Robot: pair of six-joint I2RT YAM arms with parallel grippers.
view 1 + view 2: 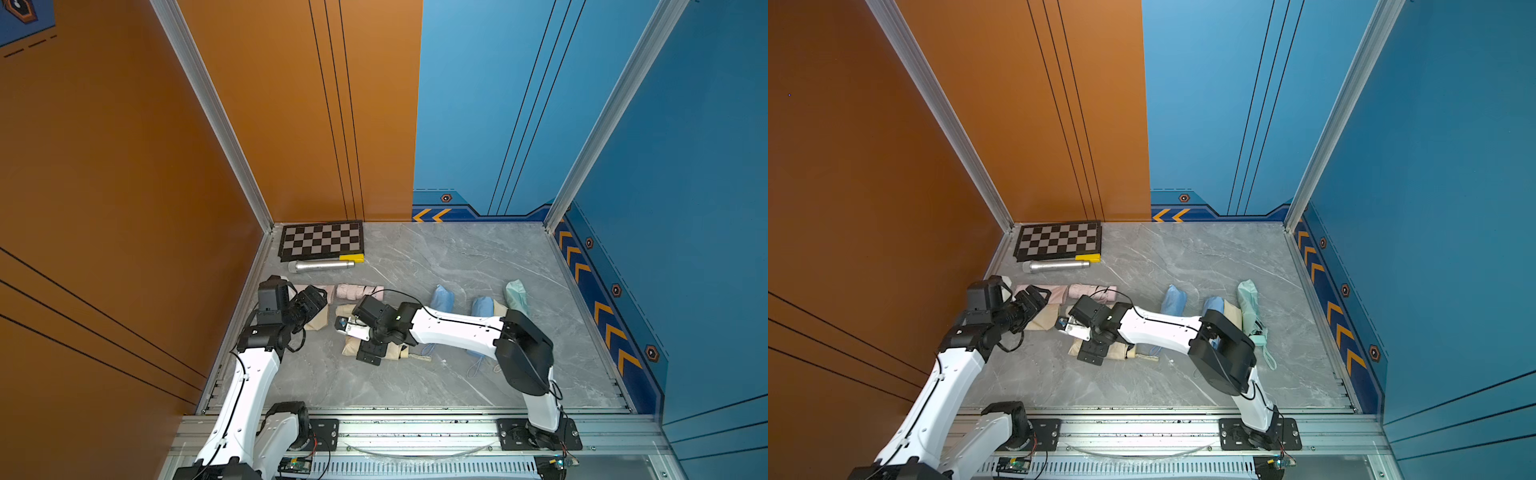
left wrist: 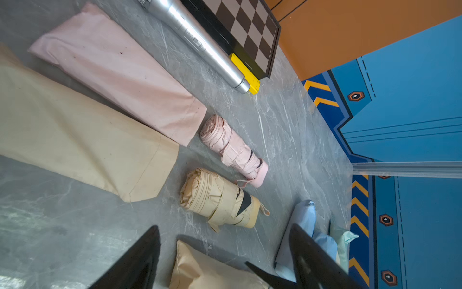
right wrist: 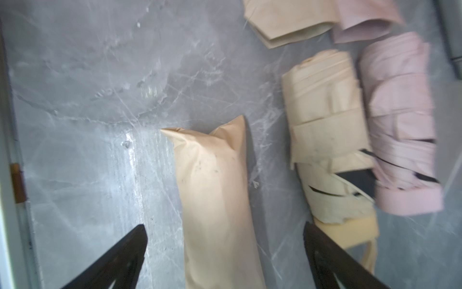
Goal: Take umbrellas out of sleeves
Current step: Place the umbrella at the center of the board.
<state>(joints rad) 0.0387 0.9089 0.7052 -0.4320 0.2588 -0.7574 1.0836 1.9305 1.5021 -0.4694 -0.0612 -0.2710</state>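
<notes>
Plenty of bare grey table [image 1: 457,257] toward the far blue wall and along the near rail. Tighter by the orange wall, with a checkerboard [image 1: 321,241], a yellow block [image 1: 351,257] and a metal cylinder [image 1: 320,266] packed into the far corner. Just in front of those, flat and empty side by side, a pink sleeve [image 2: 112,72] and a cream sleeve [image 2: 75,140]. Just past their open ends, bare on the table, the pink umbrella [image 2: 232,150] and the cream umbrella [image 2: 220,197]. Left gripper [image 2: 224,226] over the empty sleeves, fingers apart, holding nothing. Right gripper [image 3: 225,224] spread wide astride a stuffed cream sleeve [image 3: 215,187] in mid-table, neither finger seen touching it. Toward the blue side wall, two blue sleeves [image 1: 441,297] and a mint bundle [image 1: 1248,303], the blue ones partly hidden behind the right arm. Hard to tell whether the mint one is sleeved. Far edge of the right wrist view smeared, with the pink umbrella there soft.
</notes>
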